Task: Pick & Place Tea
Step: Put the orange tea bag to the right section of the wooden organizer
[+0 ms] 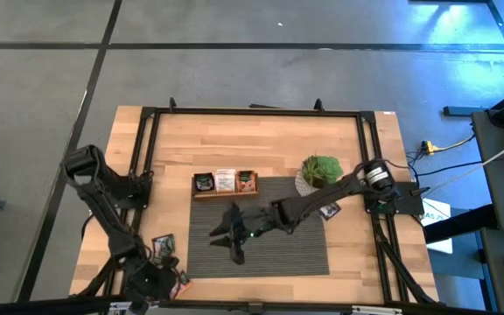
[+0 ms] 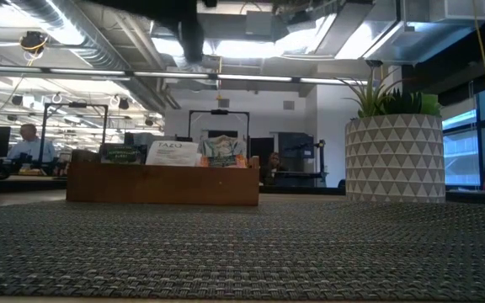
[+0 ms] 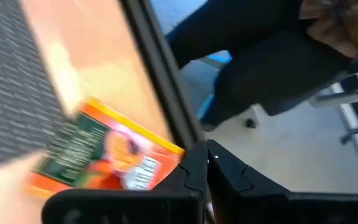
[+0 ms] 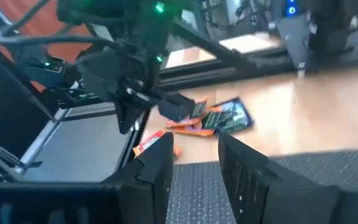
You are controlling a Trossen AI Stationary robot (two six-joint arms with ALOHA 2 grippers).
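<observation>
Light butcher-block wooden tabletop framed in black rail, with a dark grey woven rectangular mat laid at its middle; open office seen beyond in the low view

Long wooden three-compartment tray: set on the mat's far left corner, ahead of the right claw. Three upright sachets are held in it, one dark, one white, one orange-toned, so part of the sorting is judged done

Small green potted plant in a white patterned pot: beside the tray, next to the right arm

Left claw: at the table's near left corner, fingers together. An orange-and-green flat square tea sachet lies right beside the fingertips; whether its corner is pinched cannot be told from the wrist view

Loose tea sachets: a small cluster, orange and dark green, lying on bare wood under and just beside the left claw. These are judged still to be carried over

Another dark sachet: on the mat's edge under the right arm, also unplaced

Right claw: poised over the mat, fingers partly apart, nothing seen between them
</observation>
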